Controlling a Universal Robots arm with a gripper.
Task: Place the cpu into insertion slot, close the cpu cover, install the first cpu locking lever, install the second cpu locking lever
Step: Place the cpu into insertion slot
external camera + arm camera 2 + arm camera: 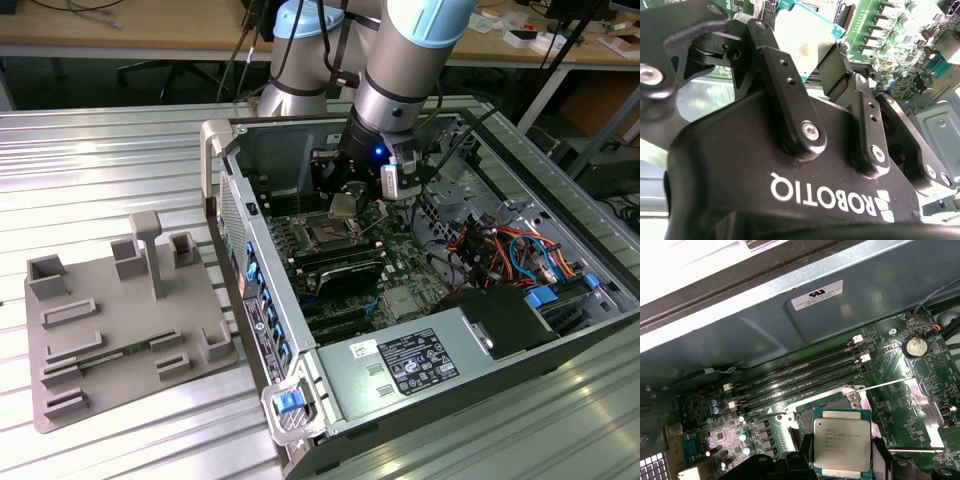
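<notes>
Gripper was clenched on the cpu. The chip was pinched between both fingers and held near the open insertion slot inside the case, not seated.

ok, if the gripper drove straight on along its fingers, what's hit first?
Likely the insertion slot: the gripper, shut on the cpu, points down toward it, cpu leading. Depth is unclear.

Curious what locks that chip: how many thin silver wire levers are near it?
2. In the first wrist view, one lever lies on the cpu's side facing the memory slots; the other lever lies farther from them. More may hide.
</notes>
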